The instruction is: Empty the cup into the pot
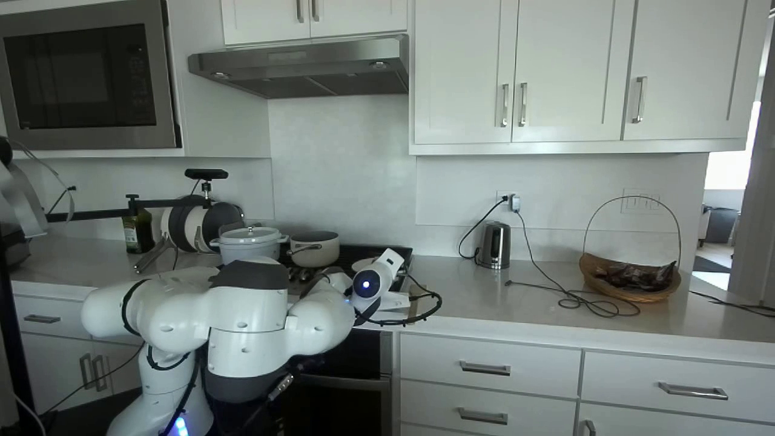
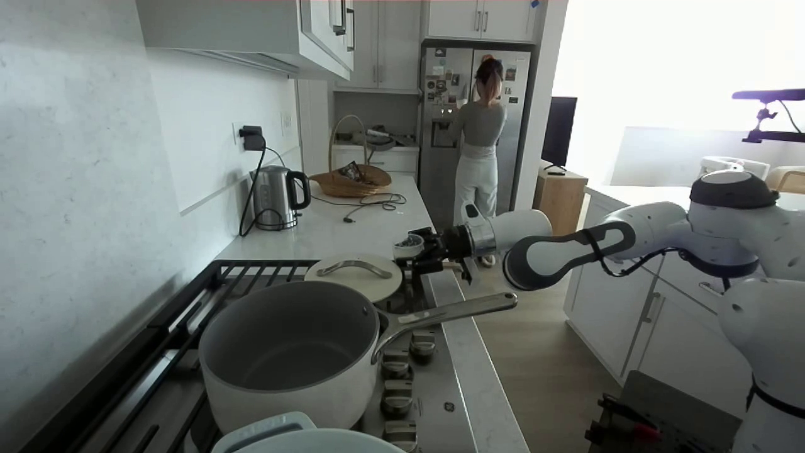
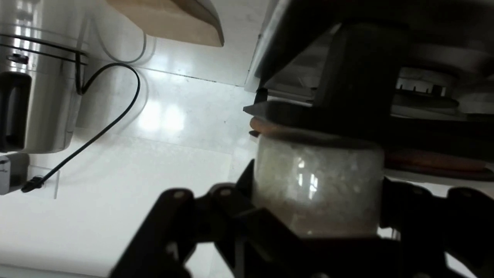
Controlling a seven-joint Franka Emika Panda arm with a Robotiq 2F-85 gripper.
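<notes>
One small white cup (image 2: 408,250) with dark bits (image 2: 409,241) inside is clasped, upright, in the claw (image 3: 318,193) of a white robot arm (image 1: 248,348) near the front edge of a stove (image 2: 437,377). Across a pale lid (image 2: 374,286) stands the open pot (image 2: 327,396), its long handle (image 2: 453,311) jutting over the front. Whether the cup's base touches anything is hard to tell. A kettle (image 1: 495,245) and a basket (image 1: 634,295) occupy the counter (image 1: 484,300); one person (image 2: 483,129) faces the fridge (image 2: 436,179).

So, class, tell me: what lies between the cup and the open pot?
A pale round lid lies between the cup and the pot, seen in an exterior view.
</notes>
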